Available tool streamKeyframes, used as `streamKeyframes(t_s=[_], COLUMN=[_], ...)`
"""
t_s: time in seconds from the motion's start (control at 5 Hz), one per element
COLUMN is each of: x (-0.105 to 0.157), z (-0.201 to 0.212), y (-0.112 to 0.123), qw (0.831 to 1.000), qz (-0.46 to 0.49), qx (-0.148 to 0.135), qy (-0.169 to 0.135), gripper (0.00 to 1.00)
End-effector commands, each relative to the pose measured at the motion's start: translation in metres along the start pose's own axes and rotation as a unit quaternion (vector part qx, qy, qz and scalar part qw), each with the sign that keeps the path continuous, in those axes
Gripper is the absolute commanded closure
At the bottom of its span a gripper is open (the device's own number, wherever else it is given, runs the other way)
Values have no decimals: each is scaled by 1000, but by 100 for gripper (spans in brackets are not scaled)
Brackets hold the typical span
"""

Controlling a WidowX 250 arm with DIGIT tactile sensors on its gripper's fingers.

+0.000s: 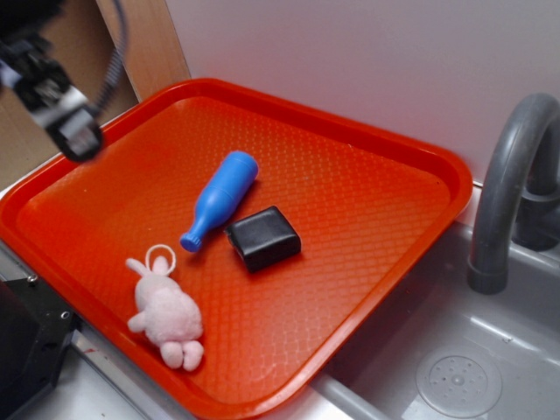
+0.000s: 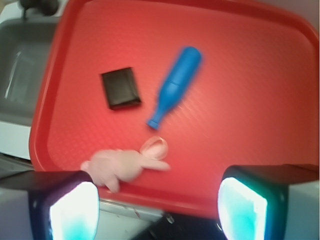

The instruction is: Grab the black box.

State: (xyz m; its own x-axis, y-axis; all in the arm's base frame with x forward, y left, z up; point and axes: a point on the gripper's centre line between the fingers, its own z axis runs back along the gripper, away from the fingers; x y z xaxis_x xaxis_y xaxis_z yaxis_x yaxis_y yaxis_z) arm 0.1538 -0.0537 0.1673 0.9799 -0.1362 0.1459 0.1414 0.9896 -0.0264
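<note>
The black box (image 1: 264, 237) is a small flat rounded block lying near the middle of the orange tray (image 1: 376, 166). It also shows in the wrist view (image 2: 120, 88), upper left of centre. My gripper (image 1: 74, 131) hangs high above the tray's far left corner, well away from the box. In the wrist view my gripper (image 2: 157, 210) is open and empty, its two fingertips (image 2: 75, 212) wide apart at the bottom edge, over the tray's near rim.
A blue toy bottle (image 1: 220, 198) lies right beside the box, also in the wrist view (image 2: 176, 85). A pink plush rabbit (image 1: 166, 311) lies near the tray's front-left rim. A grey sink (image 1: 464, 367) and faucet (image 1: 507, 175) stand to the right.
</note>
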Motion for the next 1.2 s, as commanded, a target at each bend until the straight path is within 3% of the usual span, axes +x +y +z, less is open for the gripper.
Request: streamKeyframes(t_s=[0.0,0.2,0.4,0.6,0.8,1.0], x=[44,57,59,91,110,107], z=[-46,-76,-104,-144,-174,-189], y=[-42,-32,-19,-7,-32,-49], qw=[996,990,992,994,994,995], qz=[-87,-137,-126,-105,-93,-91], qx=[-2,-12,-5,-10,-49,-48], qy=[-25,-42,-20,-30,-34,0], gripper=[0,0,0,0,0,16])
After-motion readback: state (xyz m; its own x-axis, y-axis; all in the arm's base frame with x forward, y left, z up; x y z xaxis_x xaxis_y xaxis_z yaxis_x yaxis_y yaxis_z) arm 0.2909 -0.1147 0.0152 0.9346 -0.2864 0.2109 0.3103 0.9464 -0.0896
